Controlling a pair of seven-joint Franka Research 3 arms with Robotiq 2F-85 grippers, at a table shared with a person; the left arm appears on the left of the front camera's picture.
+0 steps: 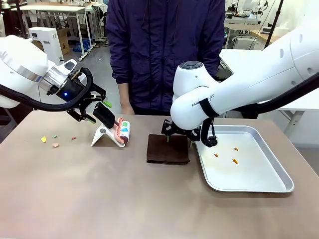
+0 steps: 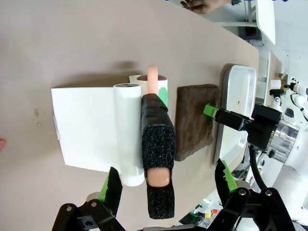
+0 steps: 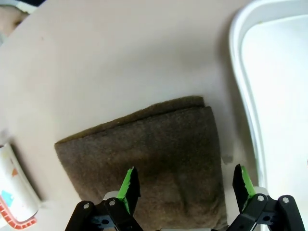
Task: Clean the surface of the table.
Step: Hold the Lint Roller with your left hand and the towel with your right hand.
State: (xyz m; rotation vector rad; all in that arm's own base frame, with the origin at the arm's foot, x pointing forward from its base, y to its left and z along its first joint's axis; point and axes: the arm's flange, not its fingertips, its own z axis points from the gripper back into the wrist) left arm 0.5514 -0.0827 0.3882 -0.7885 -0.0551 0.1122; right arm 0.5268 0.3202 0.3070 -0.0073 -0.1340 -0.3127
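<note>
Centrally, a roller (image 1: 121, 132), brown cloth (image 1: 168, 149) and tray (image 1: 261, 167) occupy the table (image 1: 124, 199).

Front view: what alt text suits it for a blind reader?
Over a wide taupe-brown table, a white robot's left gripper is open around the black handle of a lint roller; its right gripper is open above a folded dark brown cloth beside a silver metal tray. A person stands opposite.

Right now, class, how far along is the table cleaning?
Done: orange scraps lie in the silver metal tray. In hand: the open left tool straddles the black-handled lint roller; the open right tool is over the folded brown cloth. Left: coloured crumbs on the taupe table.
</note>
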